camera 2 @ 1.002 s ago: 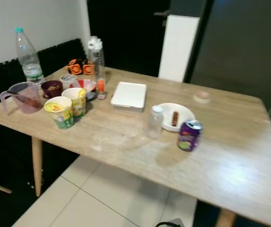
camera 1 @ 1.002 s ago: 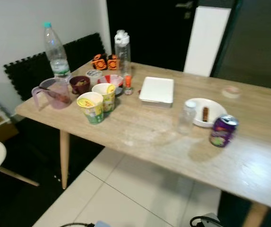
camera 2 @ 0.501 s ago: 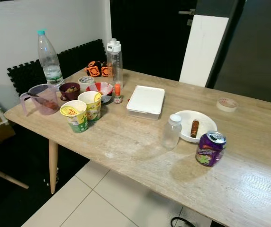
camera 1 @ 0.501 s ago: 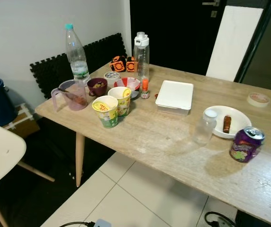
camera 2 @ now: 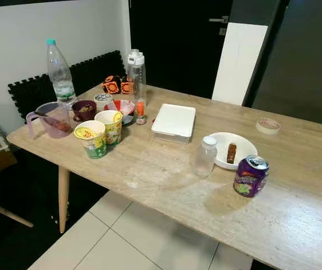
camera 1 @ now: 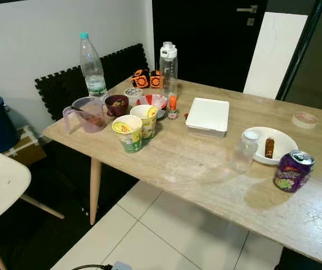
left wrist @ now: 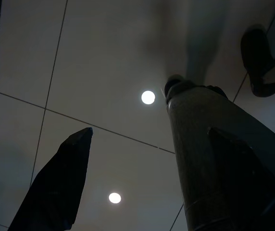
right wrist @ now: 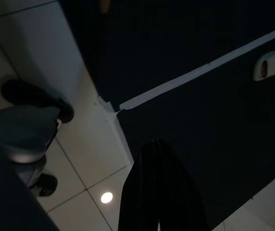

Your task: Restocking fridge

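While both arms hang at my sides, I take this as the approach step: I am facing the table [camera 1: 206,185] and have picked up nothing for the fridge, which I cannot find in these pictures.

The left gripper [left wrist: 142,192] points down at the tiled floor [left wrist: 80,57] with its two black fingers [left wrist: 56,187] spread wide and nothing between them. Beside it stands what I judge to be the robot's own leg [left wrist: 209,159]. The right gripper [right wrist: 161,192] also hangs over the floor; its fingers appear as one dark shape, so I cannot tell whether they are apart or together.

On the table, the likeliest things to stock are near the right end: a purple can [camera 1: 293,171] standing upright, a small clear bottle [camera 1: 244,151] with a white cap just beside a white plate [camera 1: 259,157], and a white lidded box [camera 1: 208,116] toward the middle. At the left end cluster two paper cups [camera 1: 130,133], a measuring jug [camera 1: 85,114], a tall water bottle [camera 1: 92,66] and a clear flask [camera 1: 168,68]. A roll of tape [camera 1: 305,119] lies toward the far edge on the right.

Next I would step closer, choose one item, probably the can as it stands apart from the rest, and raise the right arm to it. The can is smooth and round, so I'd want a square grip on it.
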Robot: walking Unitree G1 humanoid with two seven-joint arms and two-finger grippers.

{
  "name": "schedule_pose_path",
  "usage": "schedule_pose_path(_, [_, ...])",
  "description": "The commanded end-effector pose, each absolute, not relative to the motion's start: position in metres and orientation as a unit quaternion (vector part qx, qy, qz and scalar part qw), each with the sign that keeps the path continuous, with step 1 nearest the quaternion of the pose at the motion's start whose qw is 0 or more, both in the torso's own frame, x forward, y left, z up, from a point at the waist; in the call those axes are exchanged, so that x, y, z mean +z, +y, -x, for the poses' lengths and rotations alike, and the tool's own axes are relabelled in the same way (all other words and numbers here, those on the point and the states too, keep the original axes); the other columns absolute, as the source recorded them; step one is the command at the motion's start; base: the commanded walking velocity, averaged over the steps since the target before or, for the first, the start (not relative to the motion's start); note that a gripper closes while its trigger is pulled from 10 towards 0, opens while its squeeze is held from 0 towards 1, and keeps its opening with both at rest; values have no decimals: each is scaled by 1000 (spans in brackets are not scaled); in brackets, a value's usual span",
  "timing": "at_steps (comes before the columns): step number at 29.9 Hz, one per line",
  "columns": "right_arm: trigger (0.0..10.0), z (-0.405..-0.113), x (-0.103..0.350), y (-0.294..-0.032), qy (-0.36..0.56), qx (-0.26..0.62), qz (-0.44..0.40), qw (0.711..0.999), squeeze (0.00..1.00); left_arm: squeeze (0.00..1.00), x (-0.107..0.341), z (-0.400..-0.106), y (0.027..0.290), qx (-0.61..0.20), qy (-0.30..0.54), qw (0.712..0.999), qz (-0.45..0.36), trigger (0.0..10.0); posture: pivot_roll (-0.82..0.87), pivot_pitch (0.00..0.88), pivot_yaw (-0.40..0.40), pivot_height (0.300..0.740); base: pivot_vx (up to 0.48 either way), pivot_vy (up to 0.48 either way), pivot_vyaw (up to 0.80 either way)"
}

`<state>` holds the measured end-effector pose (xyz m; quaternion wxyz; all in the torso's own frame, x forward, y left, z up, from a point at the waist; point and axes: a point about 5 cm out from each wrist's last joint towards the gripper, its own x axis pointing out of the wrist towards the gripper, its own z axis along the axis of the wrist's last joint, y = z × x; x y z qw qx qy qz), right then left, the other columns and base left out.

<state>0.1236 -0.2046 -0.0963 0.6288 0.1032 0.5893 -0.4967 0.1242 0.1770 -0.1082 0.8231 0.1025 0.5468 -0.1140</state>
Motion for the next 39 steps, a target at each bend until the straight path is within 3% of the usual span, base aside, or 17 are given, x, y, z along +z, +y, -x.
schedule_pose_path(1, [10000, -128, -95, -205, 585, -497, -93, 634, 0, 0, -111, -116, 177, -115, 560, 815, -94, 10000, -108, 0, -20, 740, 0, 0, 0])
schedule_pose_path(16, [10000, -130, -94, -208, 603, -432, -24, 670, 0, 0, -110, -116, 182, -115, 560, 813, -107, 10000, -111, 0, -8, 740, 0, 0, 0])
schedule_pose_path(28, [10000, -127, -95, -209, 619, -396, 27, 678, 0, 0, -111, -109, 190, -115, 565, 805, -140, 10000, -78, 2, 20, 740, 0, 0, 0])
schedule_pose_path(29, [10000, -126, -95, -211, 620, -393, 36, 678, 0, 0, -112, -108, 190, -112, 567, 804, -141, 10000, -68, 49, 16, 740, 0, 0, 0])
schedule_pose_path(31, [10000, -125, -95, -213, 623, -388, 47, 678, 0, 0, -111, -103, 202, -101, 574, 801, -139, 10000, -64, 63, 6, 740, 0, 0, 0])
schedule_pose_path(34, [10000, -122, -95, -215, 626, -385, 57, 676, 0, 0, -107, -79, 245, -60, 593, 790, -141, 10000, -80, 112, 7, 740, 0, 0, 0])
schedule_pose_path(35, [10000, -89, -90, -279, 622, -404, 76, 666, 0, 0, -106, -73, 251, -54, 598, 787, -143, 10000, -89, 125, 12, 740, 0, 0, 0])
schedule_pose_path(36, [10000, -89, -90, -279, 622, -404, 76, 666, 0, 0, -106, -73, 251, -54, 598, 787, -143, 10000, -89, 125, 12, 740, 0, 0, 0])
schedule_pose_path(38, [10000, -42, -63, -359, 622, -421, 111, 651, 0, 0, -105, -68, 259, -52, 599, 786, -145, 10000, -79, 143, 6, 740, 0, 0, 0])
schedule_pose_path(39, [10000, -30, -53, -376, 623, -424, 121, 647, 0, 0, -103, -67, 263, -51, 598, 786, -146, 10000, -79, 143, 6, 740, 0, 0, 0])
